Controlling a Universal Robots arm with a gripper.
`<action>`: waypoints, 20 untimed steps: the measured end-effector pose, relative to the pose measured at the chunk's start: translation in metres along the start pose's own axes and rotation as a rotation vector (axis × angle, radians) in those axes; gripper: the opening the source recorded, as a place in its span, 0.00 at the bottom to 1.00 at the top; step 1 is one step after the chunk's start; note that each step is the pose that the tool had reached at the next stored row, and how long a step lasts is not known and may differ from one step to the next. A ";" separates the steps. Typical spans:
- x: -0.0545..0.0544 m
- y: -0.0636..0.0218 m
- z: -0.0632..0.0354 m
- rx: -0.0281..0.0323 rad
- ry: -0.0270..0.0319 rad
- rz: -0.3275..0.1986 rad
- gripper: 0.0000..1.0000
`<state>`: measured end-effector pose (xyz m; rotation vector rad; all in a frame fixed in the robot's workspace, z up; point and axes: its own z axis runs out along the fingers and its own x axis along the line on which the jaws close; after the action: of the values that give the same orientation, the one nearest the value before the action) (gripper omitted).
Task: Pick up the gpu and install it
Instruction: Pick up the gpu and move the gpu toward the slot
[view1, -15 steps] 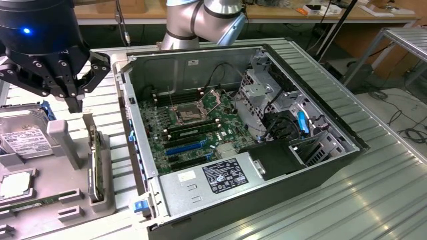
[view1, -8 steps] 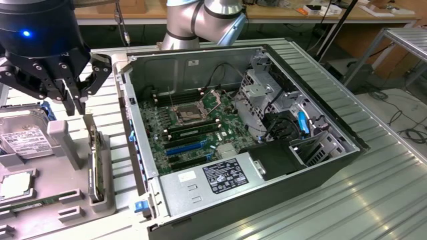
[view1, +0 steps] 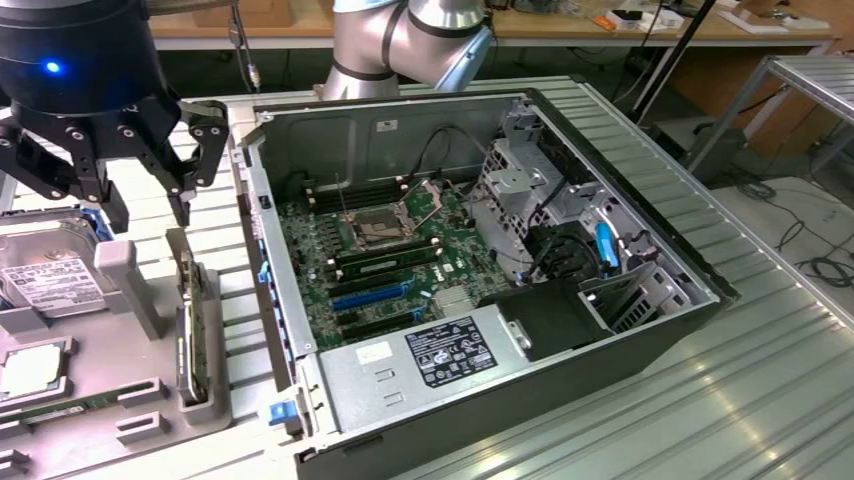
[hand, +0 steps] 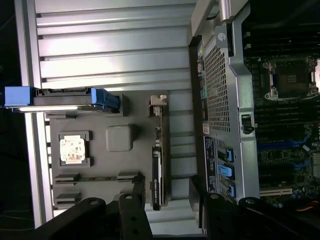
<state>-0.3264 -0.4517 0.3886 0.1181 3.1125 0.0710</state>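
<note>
At the exterior view's left, the gripper (view1: 144, 195) hung with its fingers (view1: 183, 185) apart, holding nothing and touching nothing. It pointed straight down over the grey holder (view1: 127, 270). In this holder lay the hard drive (view1: 47, 272) and the processor chip (view1: 30, 372), and the gpu (view1: 191, 325) stood on its edge in a slot, just below the fingers. Further right stood the open computer case (view1: 627, 170) with its motherboard (view1: 387, 240) inside. The arm (view1: 414, 30) rose behind the case.

In the wrist view, the gpu (hand: 156, 172) sat between the spread fingers (hand: 132, 205).
</note>
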 end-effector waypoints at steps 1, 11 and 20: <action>0.000 0.0000 0.0002 0.0001 0.0000 0.000 0.48; 0.000 -0.0005 0.0103 0.0001 0.0000 0.000 0.48; 0.000 -0.0008 0.0180 0.0001 0.0000 0.000 0.48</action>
<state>-0.3264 -0.4517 0.3706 0.1180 3.1125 0.0709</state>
